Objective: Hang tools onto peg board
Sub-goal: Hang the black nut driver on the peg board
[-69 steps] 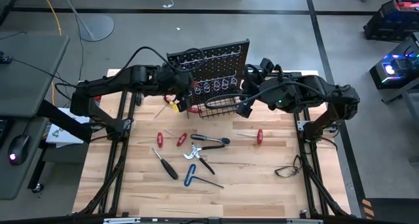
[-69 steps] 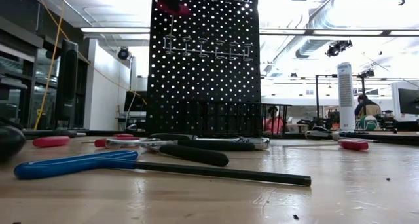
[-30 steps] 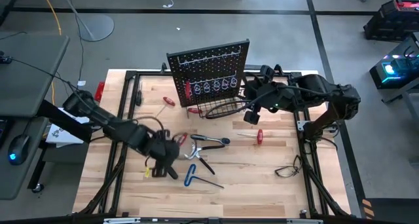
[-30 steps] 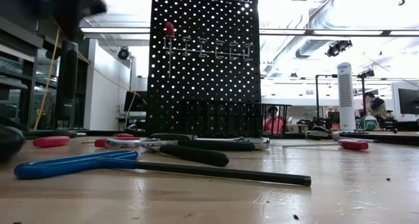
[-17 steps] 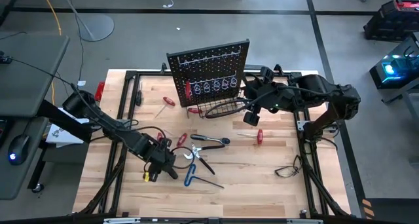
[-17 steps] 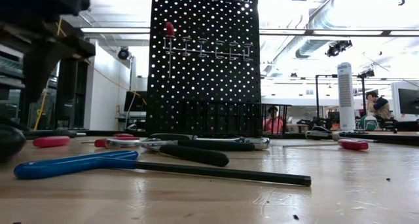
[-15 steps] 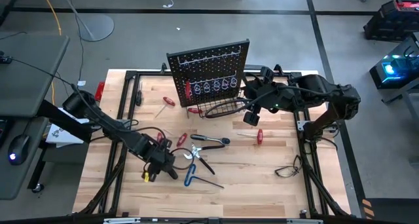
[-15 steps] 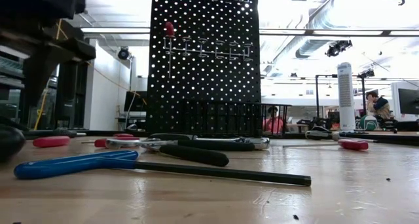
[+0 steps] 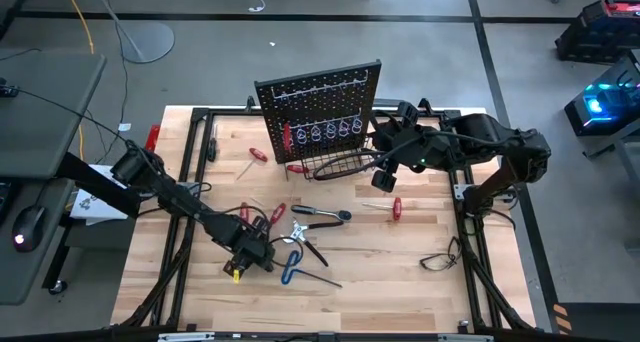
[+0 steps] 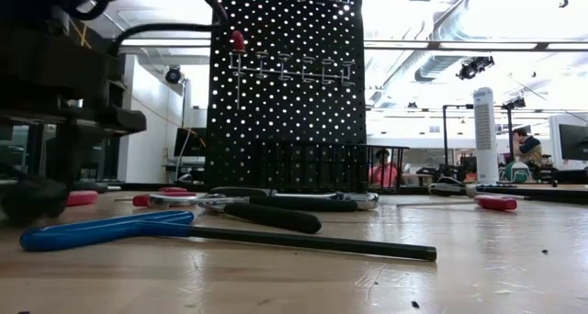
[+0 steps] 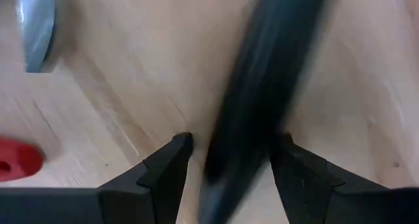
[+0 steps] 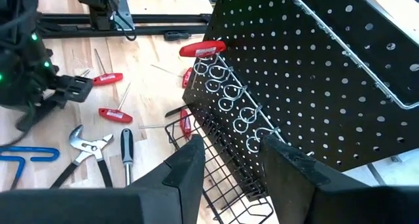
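My left gripper straddles the smooth black-handled screwdriver on the wooden tabletop, fingers spread, handle lengthwise between them. My right gripper, fingers parted, hovers near the perforated peg board.

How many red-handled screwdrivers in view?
6 red-handled screwdrivers: one hung on the peg board; one left of it; one by the wire basket; two beside the left arm; one farther right. The arm may hide others.

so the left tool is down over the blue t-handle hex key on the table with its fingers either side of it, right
Not quite. The left tool is down on the table with fingers either side of a black-handled screwdriver, as the left wrist view shows. The blue hex key lies beside it, untouched.
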Motion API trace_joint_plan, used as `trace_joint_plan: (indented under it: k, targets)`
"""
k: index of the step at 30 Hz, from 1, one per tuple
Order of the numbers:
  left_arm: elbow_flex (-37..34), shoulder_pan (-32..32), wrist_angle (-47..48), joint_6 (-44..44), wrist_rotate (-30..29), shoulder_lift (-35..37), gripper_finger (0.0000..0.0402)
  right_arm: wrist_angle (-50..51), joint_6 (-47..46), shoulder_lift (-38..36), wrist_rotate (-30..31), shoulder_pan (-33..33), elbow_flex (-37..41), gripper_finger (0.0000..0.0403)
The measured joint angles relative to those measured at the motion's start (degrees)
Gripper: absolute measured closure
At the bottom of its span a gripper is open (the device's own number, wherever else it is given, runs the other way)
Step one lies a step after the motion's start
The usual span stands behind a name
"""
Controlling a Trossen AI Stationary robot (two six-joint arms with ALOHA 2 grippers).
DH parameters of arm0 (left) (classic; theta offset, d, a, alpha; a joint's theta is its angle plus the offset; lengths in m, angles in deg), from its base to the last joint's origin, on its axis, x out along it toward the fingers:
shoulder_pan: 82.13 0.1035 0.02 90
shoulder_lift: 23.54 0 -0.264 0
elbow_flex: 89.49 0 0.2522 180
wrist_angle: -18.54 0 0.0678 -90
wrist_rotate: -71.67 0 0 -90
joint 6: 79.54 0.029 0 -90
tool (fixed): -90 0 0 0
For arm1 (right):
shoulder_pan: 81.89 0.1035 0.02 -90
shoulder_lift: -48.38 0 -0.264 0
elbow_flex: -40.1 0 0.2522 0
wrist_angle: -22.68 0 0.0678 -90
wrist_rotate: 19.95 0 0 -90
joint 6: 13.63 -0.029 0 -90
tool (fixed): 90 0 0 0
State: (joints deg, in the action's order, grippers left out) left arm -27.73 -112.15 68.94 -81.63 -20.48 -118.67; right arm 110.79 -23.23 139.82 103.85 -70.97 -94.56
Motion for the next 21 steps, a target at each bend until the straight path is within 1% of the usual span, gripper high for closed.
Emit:
trace_joint_plan:
  k: [2, 5, 7, 10, 14, 17, 18, 19, 21]
  targets:
    - [0.7, 0.0, 1.8, -2.2, -0.1, -1.4, 0.024, 0.1, -0.7, 0.0, 0.0, 0.0, 0.0, 0.0261]
    - [1.8, 0.2, 3.4, -4.1, 1.2, -1.2, 0.0313, 0.2, -0.7, 0.0, 0.0, 0.0, 0.0, 0.0261]
    - [2.4, 0.7, 3.6, -6.4, 2.2, 0.1, 0.0308, 0.2, -0.9, 0.0, 0.0, 0.1, 0.0, 0.0261]
    - [4.3, 2.0, 6.5, -11.8, 2.5, 3.5, 0.0308, 0.3, -0.7, 0.0, -0.1, 0.1, -0.1, 0.0261]
    - [7.1, 3.2, 9.9, -18.8, 1.9, 11.3, 0.0308, 0.3, 0.7, 0.0, -0.8, 0.1, -0.2, 0.0261]
    - [10.8, 3.4, 9.2, -23.5, 0.8, 19.1, 0.0308, 0.2, 2.2, 0.0, -1.2, 0.1, -0.2, 0.0261]
    - [12.7, 3.6, 8.6, -24.6, -0.7, 21.9, 0.0308, 0.1, 2.5, 0.0, -1.2, 0.0, -0.2, 0.0261]
    - [14.7, 4.0, 8.1, -25.7, -3.5, 24.3, 0.0308, -0.1, 3.0, 0.0, -1.3, -0.1, -0.2, 0.0261]
    - [19.0, 5.2, 5.5, -26.1, -12.9, 28.5, 0.0308, -0.7, 3.7, 0.0, -1.3, -0.5, -0.2, 0.0261]
